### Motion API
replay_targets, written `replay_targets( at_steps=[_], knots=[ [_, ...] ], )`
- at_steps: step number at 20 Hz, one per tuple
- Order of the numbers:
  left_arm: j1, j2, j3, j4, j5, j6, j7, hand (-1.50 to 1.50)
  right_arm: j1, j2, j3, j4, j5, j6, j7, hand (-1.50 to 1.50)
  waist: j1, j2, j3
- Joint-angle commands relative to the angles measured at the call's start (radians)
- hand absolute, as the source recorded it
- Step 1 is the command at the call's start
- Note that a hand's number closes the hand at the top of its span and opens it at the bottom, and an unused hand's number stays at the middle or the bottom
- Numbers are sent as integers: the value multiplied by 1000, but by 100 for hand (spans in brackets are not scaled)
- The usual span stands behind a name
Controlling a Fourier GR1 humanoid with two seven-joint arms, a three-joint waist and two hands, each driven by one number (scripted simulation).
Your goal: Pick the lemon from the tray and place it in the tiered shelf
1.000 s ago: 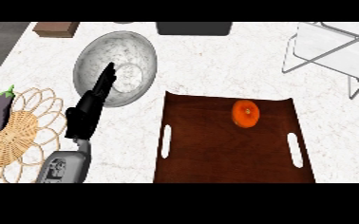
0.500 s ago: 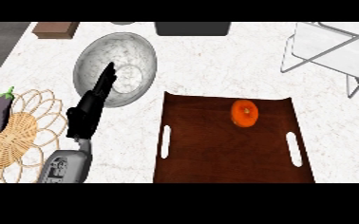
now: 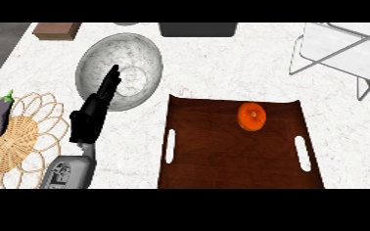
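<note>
An orange, round fruit (image 3: 251,116), the lemon of the task, lies on the dark brown tray (image 3: 231,161), near the middle of its far edge. The white wire tiered shelf (image 3: 336,54) stands at the back right of the counter. My left hand (image 3: 95,109) rests open at the left, fingers straight and pointing up over the rim of a marble bowl, well apart from the tray and the fruit. My right hand shows in no view.
A grey marble bowl (image 3: 133,63) sits left of the tray. A woven wicker mat (image 3: 22,137) with an eggplant (image 3: 6,108) lies at the far left. A brown block (image 3: 56,30) and a dark box (image 3: 198,29) stand along the back edge.
</note>
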Motion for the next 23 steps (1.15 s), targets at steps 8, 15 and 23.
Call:
replay_targets(
  at_steps=[8, 15, 23],
  knots=[
    [44, 21, 15, -15, 1, -9, 12, 0, 147, -124, -135, -387, -11, 158, 317, -150, -33, -6, -4],
    [92, 24, 38, -25, 21, -10, -10, 0, 385, -218, -306, -631, -187, 517, 432, -150, -60, -13, -3],
    [24, 31, 58, -44, 36, -11, 64, 0, 707, -148, -636, -930, -446, 784, 406, -150, -74, -10, -2]
  ],
)
